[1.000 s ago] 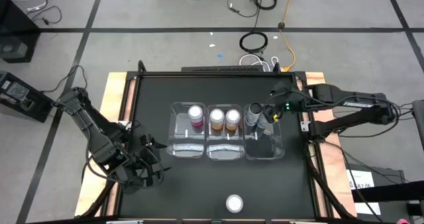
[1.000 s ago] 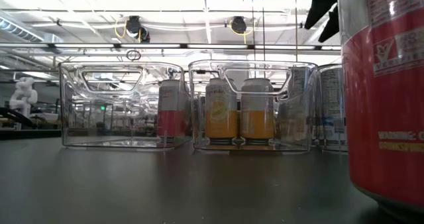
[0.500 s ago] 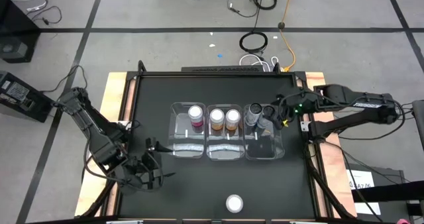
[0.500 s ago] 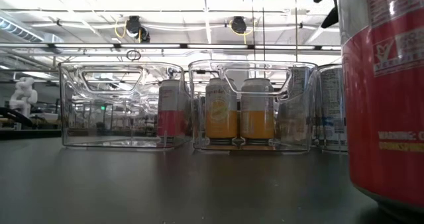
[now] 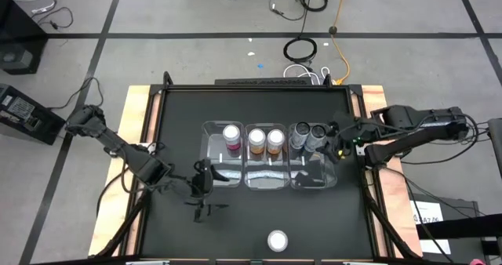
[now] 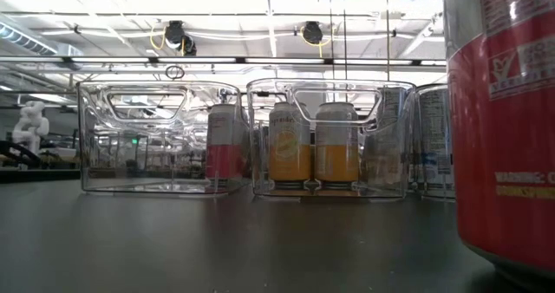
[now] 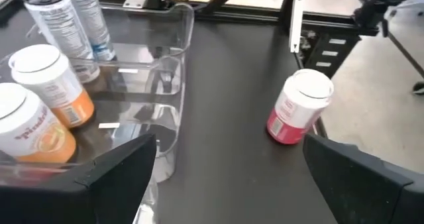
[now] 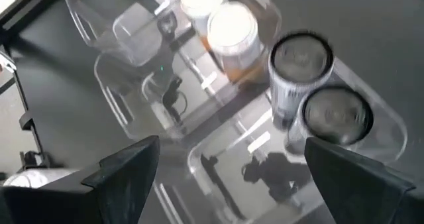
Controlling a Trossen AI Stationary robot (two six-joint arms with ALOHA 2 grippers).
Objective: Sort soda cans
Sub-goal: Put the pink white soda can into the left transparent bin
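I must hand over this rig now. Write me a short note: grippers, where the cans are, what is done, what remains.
Left gripper: open, empty, high over the table beside the left bin.
Right gripper: open, empty, at the right bin's outer edge.
Done: one pink can in the left bin, two orange cans in the middle bin, two dark cans in the right bin.
Left: the second pink can stands alone at the table's front edge; it likely belongs in the left bin.
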